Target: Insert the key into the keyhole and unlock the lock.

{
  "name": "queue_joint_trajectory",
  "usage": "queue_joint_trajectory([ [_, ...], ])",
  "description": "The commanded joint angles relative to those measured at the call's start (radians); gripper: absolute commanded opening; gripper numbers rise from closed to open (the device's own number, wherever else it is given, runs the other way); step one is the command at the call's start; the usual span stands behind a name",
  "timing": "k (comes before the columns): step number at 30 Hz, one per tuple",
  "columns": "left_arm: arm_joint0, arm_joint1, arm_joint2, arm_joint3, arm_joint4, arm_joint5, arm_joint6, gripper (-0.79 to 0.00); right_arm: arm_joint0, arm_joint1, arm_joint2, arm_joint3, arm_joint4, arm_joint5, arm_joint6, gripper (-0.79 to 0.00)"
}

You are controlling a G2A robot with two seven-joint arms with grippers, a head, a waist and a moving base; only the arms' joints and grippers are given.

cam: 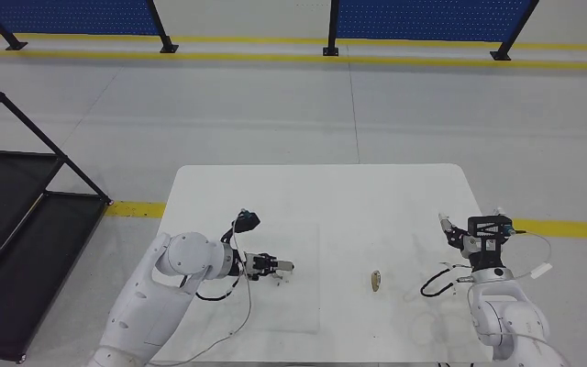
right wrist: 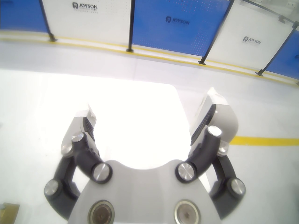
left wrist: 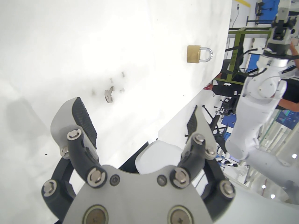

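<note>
Since key is lying flat on worktop just beyond spread, empty left hand, pinching its head edge-on is looking wisest; right hand, also spread, is hovering well away from lock.

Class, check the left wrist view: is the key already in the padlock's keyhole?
No; the key lies flat on the table, apart from the padlock.

**Three cameras, one tabletop**

The top view looks down from above the arms onto the whole tabletop. The left wrist view sits close behind the left claw, low, facing across toward the right arm; both show the padlock. The right wrist view, behind the right claw, faces the tabletop's far right corner and blue barriers.
</note>
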Motion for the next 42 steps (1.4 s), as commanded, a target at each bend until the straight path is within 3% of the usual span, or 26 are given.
queue_joint_trajectory([
  [1,-0.010,0.000,0.008,0.010,-0.005,0.024,0.001,0.000,0.000,0.000,0.000,0.000,0.000,0.000,0.000,0.000],
  [9,-0.050,0.001,0.050,0.069,-0.005,0.066,0.020,0.000,0.000,0.000,0.000,0.000,0.000,0.000,0.000,0.000],
  [11,-0.055,0.002,0.056,0.075,-0.010,0.067,0.026,-0.083,0.000,0.000,0.000,0.000,0.000,0.000,0.000,0.000],
  [12,-0.057,0.003,0.059,0.077,-0.010,0.066,0.028,-0.206,0.000,0.000,0.000,0.000,0.000,0.000,0.000,0.000],
  [13,-0.058,0.003,0.062,0.079,-0.008,0.066,0.030,-0.259,0.000,0.000,0.000,0.000,0.000,0.000,0.000,0.000],
  [17,-0.063,0.006,0.074,0.083,-0.002,0.068,0.037,-0.403,0.000,0.000,0.000,0.000,0.000,0.000,0.000,0.000],
  [35,-0.065,0.018,0.119,0.105,0.004,0.085,0.049,-0.499,0.000,0.000,0.000,0.000,0.000,0.000,0.000,0.000],
  [42,-0.068,0.023,0.131,0.118,0.007,0.096,0.055,-0.606,0.000,0.000,0.000,0.000,0.000,0.000,0.000,0.000],
])
